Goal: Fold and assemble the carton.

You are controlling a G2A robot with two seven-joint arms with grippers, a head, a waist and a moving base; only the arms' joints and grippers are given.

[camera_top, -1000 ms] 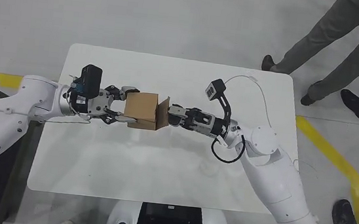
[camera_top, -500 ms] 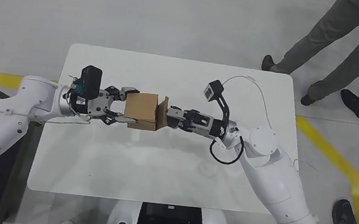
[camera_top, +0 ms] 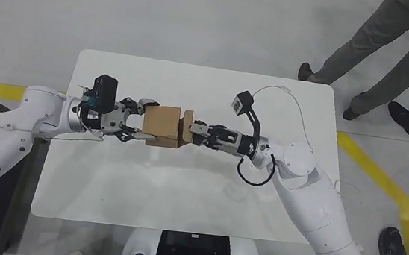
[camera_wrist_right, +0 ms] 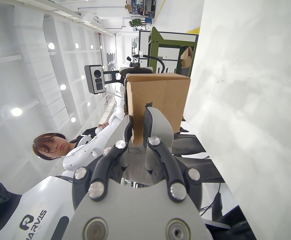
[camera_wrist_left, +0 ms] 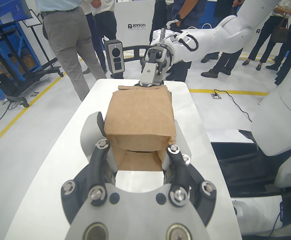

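Observation:
A brown carton [camera_top: 161,125] is held above the white table [camera_top: 182,193], a little left of its middle. My left gripper [camera_top: 141,121] straddles the carton's left end, and its fingers [camera_wrist_left: 98,127] press against both side walls of the carton [camera_wrist_left: 139,116], whose near end has loose flaps. My right gripper [camera_top: 189,130] is at the opposite end, shut on the upright end flap [camera_wrist_right: 136,134]. That flap is pinched between its two pads, close against the carton [camera_wrist_right: 159,95]. From the left wrist, the right gripper [camera_wrist_left: 147,83] shows just past the carton's far edge.
The table edges lie well away on both long sides of the carton. Several people stand on the floor beyond the table. A yellow floor line [camera_top: 379,183] runs to the right of the table.
My right gripper has shifted slightly left, bringing the end flap closer to the carton body. The left gripper and the carton have stayed in place.

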